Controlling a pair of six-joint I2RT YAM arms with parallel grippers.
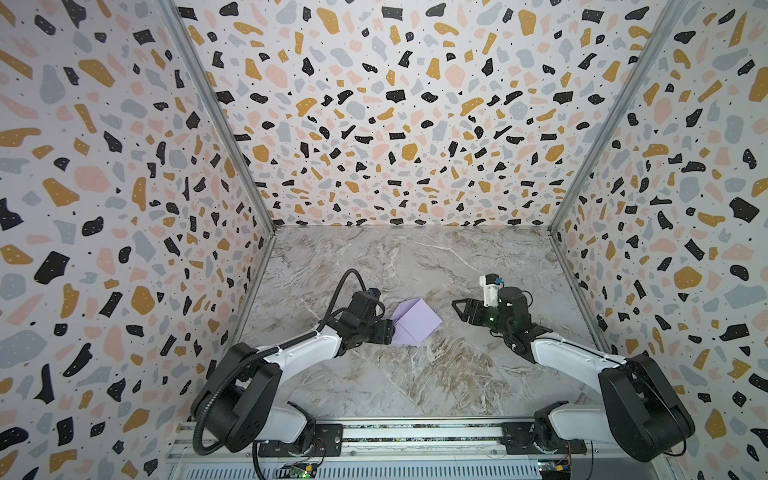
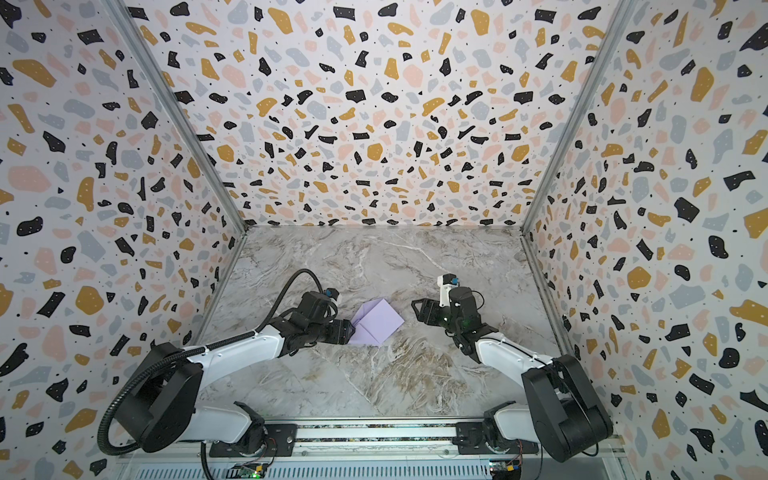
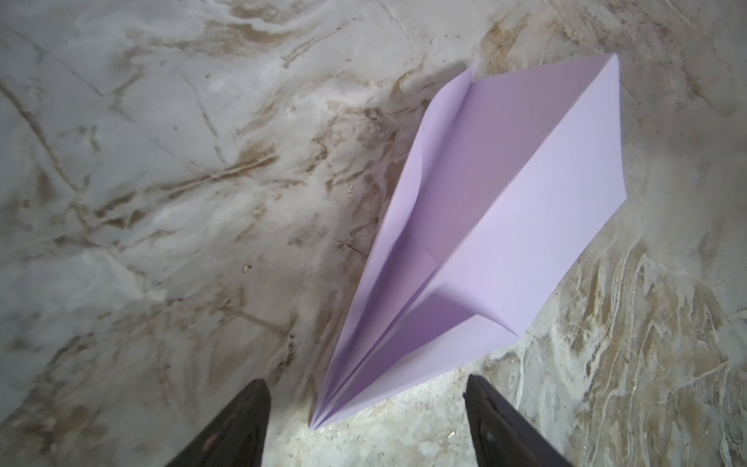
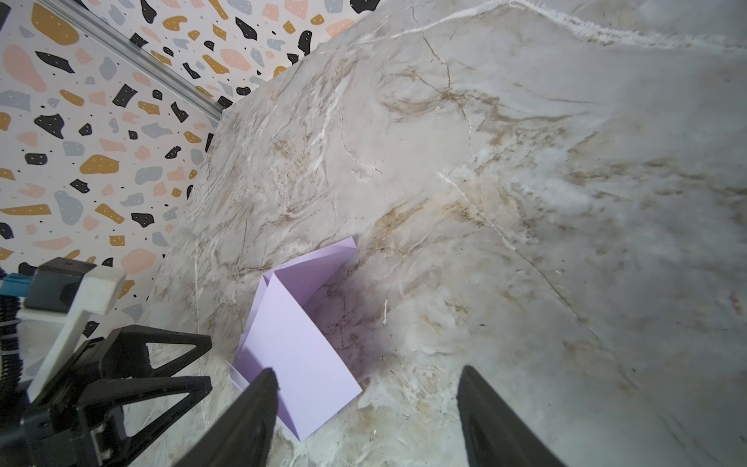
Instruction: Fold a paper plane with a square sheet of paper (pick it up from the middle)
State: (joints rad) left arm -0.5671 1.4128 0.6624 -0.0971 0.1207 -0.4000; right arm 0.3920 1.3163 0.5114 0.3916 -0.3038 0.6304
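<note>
we found the plane lying on the desk between the two arms. in both top views the plane sat hard by the left arm's tip and only a little way from the right one. its nose pointed left, straight at the left fingers. its long axis ran from there rightward and somewhat toward the back wall, with the broad tail end farthest from that arm. in the left wrist view the nose tip lay in the gap between those fingers, nearer one of them, and touched neither that we could see. they stood wide and held nothing. one wing lay flat, and the other flap stood up along the centre crease. the right fingers also stood wide and empty. in the right wrist view the plane lay just ahead of them, one finger covering a bit of its edge.
</note>
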